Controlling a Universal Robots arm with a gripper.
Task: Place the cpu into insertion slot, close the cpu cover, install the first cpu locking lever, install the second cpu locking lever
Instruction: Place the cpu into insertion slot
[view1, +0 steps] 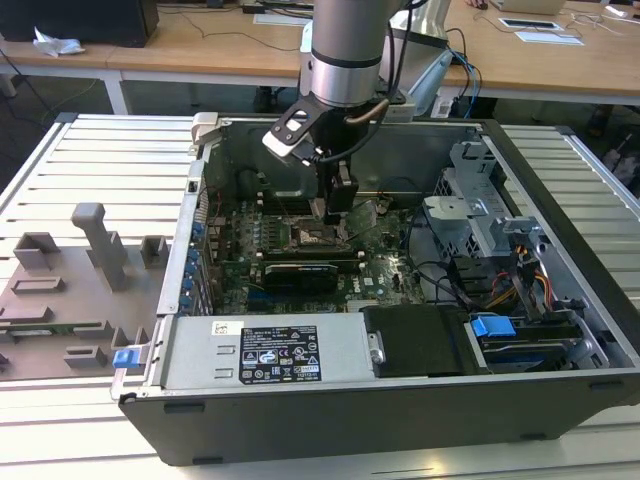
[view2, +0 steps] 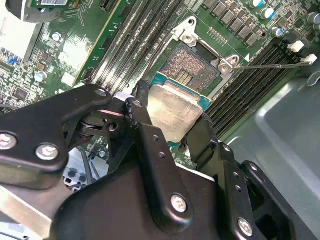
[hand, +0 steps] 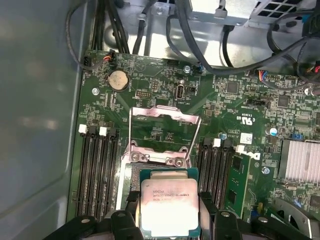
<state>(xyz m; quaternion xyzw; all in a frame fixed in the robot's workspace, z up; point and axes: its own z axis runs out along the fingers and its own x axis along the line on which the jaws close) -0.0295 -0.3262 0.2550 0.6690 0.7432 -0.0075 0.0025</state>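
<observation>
My gripper (view2: 172, 125) is shut on the cpu (view2: 175, 107), its black fingers (view2: 142, 117) pressing two opposite edges of the silver-topped chip. In both wrist views the chip hangs just above the insertion slot (view2: 192, 70), partly overlapping it, and the slot's bare contact field shows beyond the chip's edge. In the first wrist view the cpu (hand: 169, 205) sits between the fingers, and the cpu cover (hand: 165, 112) stands swung open behind the slot (hand: 128, 185). A thin locking lever (view2: 270, 65) sticks out to one side. In the exterior view the gripper (view1: 335, 212) hovers low over the slot (view1: 305, 237).
Black memory slots (hand: 95, 170) flank the socket on both sides. A finned heatsink (hand: 300, 160), a black card (view1: 300, 272), cables and the drive cage (view1: 480, 215) crowd the case. The power supply (view1: 265, 355) lies in front. Grey fixtures (view1: 70, 290) stand at the exterior view's left.
</observation>
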